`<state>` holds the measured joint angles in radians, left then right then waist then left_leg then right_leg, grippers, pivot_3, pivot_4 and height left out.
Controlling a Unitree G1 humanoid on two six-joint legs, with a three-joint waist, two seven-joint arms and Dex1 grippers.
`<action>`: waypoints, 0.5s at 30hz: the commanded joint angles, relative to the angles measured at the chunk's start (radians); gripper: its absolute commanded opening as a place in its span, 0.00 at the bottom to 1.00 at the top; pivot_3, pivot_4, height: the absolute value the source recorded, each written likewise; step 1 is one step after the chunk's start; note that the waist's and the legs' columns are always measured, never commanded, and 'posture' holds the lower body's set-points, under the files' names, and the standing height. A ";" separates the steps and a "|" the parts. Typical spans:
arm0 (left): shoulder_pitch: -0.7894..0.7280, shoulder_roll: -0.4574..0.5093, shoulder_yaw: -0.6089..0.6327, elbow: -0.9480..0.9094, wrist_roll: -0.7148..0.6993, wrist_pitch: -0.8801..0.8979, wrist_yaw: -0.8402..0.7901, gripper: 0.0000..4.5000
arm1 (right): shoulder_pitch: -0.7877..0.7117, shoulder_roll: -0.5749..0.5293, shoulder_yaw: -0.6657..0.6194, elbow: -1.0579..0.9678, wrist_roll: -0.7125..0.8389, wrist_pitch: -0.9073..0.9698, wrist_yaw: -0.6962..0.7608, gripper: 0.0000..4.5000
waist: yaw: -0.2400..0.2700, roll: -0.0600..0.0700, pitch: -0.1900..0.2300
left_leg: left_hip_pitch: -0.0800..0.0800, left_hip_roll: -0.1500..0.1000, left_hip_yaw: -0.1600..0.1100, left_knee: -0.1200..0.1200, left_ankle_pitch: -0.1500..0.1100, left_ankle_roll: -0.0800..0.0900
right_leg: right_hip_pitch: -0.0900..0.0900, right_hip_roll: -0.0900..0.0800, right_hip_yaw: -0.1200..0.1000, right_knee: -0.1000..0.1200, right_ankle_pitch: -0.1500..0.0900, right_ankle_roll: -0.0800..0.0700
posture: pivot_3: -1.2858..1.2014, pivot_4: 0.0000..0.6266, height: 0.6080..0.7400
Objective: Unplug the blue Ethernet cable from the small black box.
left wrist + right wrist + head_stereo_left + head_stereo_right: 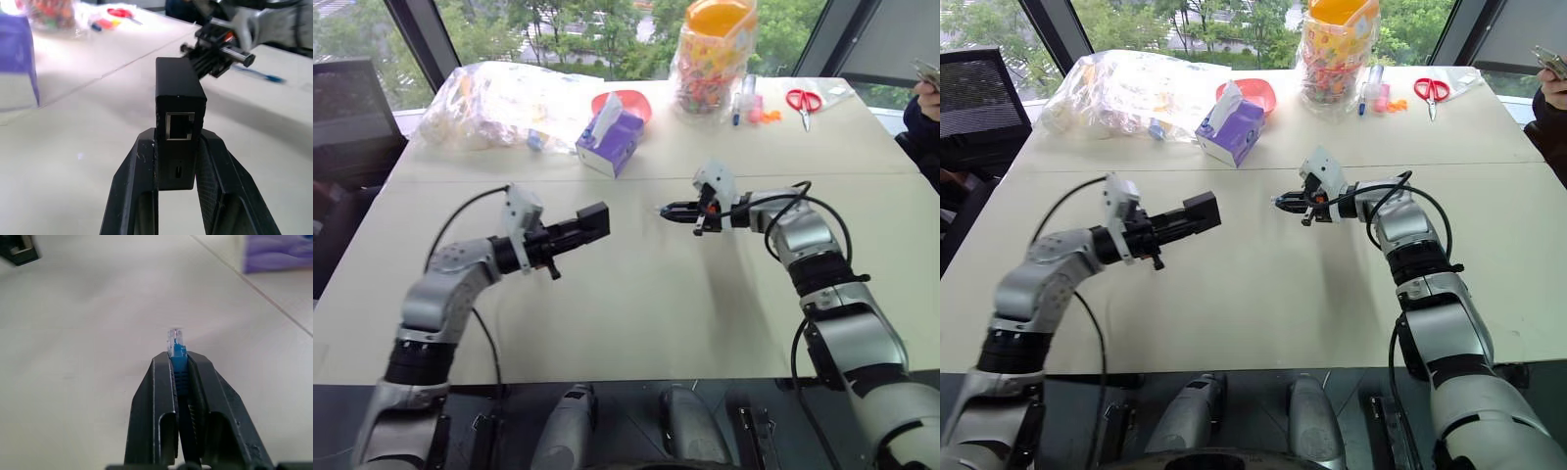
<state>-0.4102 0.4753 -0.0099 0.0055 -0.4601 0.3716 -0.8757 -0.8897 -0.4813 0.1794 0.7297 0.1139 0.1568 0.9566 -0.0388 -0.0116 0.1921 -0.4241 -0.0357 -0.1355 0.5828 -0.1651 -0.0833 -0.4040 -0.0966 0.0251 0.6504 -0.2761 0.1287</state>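
My left gripper [576, 231] is shut on the small black box [593, 222] and holds it level above the table. In the left wrist view the box [178, 93] stands between the two fingers, and its port [180, 125] is empty. A hand's width to its right, my right gripper [667, 211] is shut on the blue Ethernet cable's end. The clear plug [174, 339] and blue boot [178, 358] stick out past the fingertips, apart from the box [17, 249]. A blue stretch of cable [258, 75] trails behind the right gripper [201, 53].
At the back of the cream table [636, 304] are a purple tissue box [612, 143], a red bowl [628, 100], a clear plastic bag [499, 102], a jar of colourful pieces [713, 61], markers [746, 102] and red scissors [805, 100]. A person's sleeve [922, 119] shows at the right edge.
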 commanded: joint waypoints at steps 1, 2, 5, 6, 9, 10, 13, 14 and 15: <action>-0.054 -0.062 -0.018 0.087 0.088 -0.143 0.049 0.10 | -0.018 0.017 -0.050 0.070 -0.048 -0.086 -0.152 0.05 | 0.000 0.000 0.000 | 0.000 0.000 0.000 0.000 0.000 0.000 | 0.000 0.000 0.000 0.001 0.000 0.000 | 0.52 0.24 0.90; -0.062 -0.078 -0.030 0.112 0.110 -0.177 0.049 0.10 | -0.016 0.022 -0.058 0.083 -0.052 -0.096 -0.173 0.15 | -0.001 0.000 0.000 | 0.000 0.000 0.000 0.000 0.000 0.000 | -0.001 0.000 0.000 0.001 0.000 0.000 | 0.52 0.24 0.90; -0.082 -0.136 -0.068 0.161 0.150 -0.233 0.052 0.10 | -0.002 0.033 -0.086 0.073 -0.035 -0.062 -0.183 0.35 | -0.004 0.000 0.000 | -0.001 0.000 0.000 0.000 0.000 0.000 | -0.001 0.000 0.000 0.001 0.000 0.000 | 0.52 0.24 0.90; -0.085 -0.153 -0.077 0.170 0.159 -0.241 0.056 0.10 | 0.006 0.031 -0.090 0.049 -0.025 -0.039 -0.165 0.45 | -0.004 0.000 0.000 | -0.001 0.000 0.000 0.000 0.000 0.000 | -0.001 0.000 0.000 0.001 0.000 0.000 | 0.52 0.24 0.90; -0.084 -0.191 -0.095 0.187 0.173 -0.251 0.057 0.10 | 0.028 0.024 -0.112 -0.025 0.001 0.012 -0.132 0.77 | -0.005 0.000 0.000 | -0.001 0.000 0.000 0.000 0.000 0.000 | 0.000 0.000 0.000 0.001 0.000 0.001 | 0.52 0.24 0.90; -0.080 -0.202 -0.101 0.195 0.179 -0.256 0.058 0.10 | 0.036 0.022 -0.127 -0.057 0.018 0.034 -0.127 0.88 | -0.006 0.000 0.000 | 0.000 0.000 0.000 0.000 0.000 0.000 | -0.001 0.000 0.000 0.002 0.000 0.001 | 0.52 0.24 0.90; -0.069 -0.227 -0.119 0.229 0.204 -0.274 0.061 0.10 | 0.053 0.023 -0.181 -0.150 0.079 0.115 -0.123 0.88 | -0.006 0.000 0.000 | 0.000 0.000 0.000 0.001 0.000 0.000 | -0.001 0.000 0.000 0.003 0.000 0.001 | 0.52 0.24 0.90; -0.065 -0.233 -0.125 0.241 0.216 -0.284 0.063 0.10 | 0.058 0.025 -0.199 -0.180 0.097 0.145 -0.131 0.88 | -0.006 0.000 0.000 | 0.000 0.000 0.000 0.001 0.000 0.000 | -0.001 0.000 0.000 0.003 0.000 0.001 | 0.52 0.24 0.90; -0.060 -0.238 -0.131 0.254 0.226 -0.293 0.066 0.10 | 0.065 0.029 -0.220 -0.218 0.124 0.180 -0.138 0.88 | -0.005 0.000 0.000 | 0.000 0.000 0.000 0.002 0.000 0.000 | -0.001 0.000 0.000 0.003 0.000 0.001 | 0.52 0.24 0.90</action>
<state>-0.4768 0.2449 -0.1331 0.2580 -0.2486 0.1104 -0.8170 -0.8201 -0.4510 0.0116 0.5951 0.1842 0.2976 0.8270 -0.0440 -0.0113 0.1919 -0.4245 -0.0359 -0.1356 0.5855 -0.1651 -0.0829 -0.4043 -0.0965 0.0252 0.6537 -0.2758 0.1293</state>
